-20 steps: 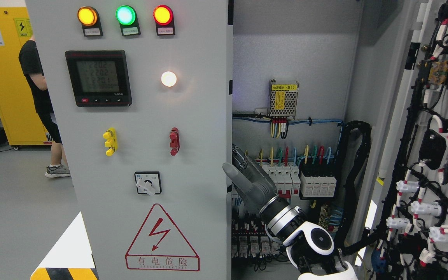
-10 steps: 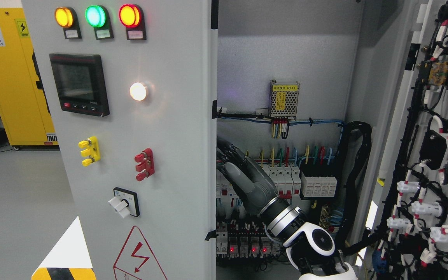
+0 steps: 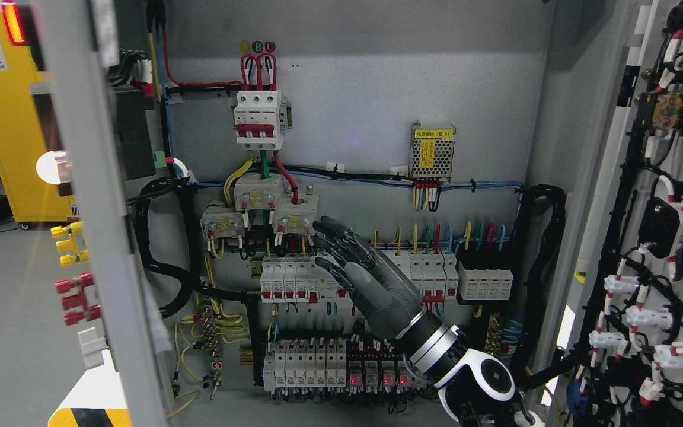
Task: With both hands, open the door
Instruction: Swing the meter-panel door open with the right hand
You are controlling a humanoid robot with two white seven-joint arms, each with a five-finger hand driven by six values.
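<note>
Swung far outward since the earlier frames, the left door [image 3: 89, 237] now shows almost edge-on along the cabinet's left side, where 0.5 s ago its face with the meter and 3 lamps still covered the left half of the opening. Only slivers of its front fittings remain visible past its edge: a white lamp [image 3: 51, 167], yellow terminals [image 3: 69, 243] and red terminals [image 3: 76, 298]. The right door [image 3: 661, 237] stands open at the right side, its inner face carrying black wiring and white connectors.

Between the 2 door edges the cabinet interior [image 3: 365, 89] is fully exposed, with a wide gap free in front of the back panel. A 3-pole breaker [image 3: 258, 118] sits in the upper left of the panel, a small power supply [image 3: 432, 151] near the upper middle, and rows of breakers [image 3: 318, 362] along the lower edge.

The right hand [image 3: 365, 279] reaches in from the lower right, forearm angled up and leftward, and is now clear of the left door's edge, which has swung away from it. Its fingers [image 3: 335, 234] are spread and extended toward the upper left, released, grasping nothing, hovering in front of the middle breaker row.
</note>
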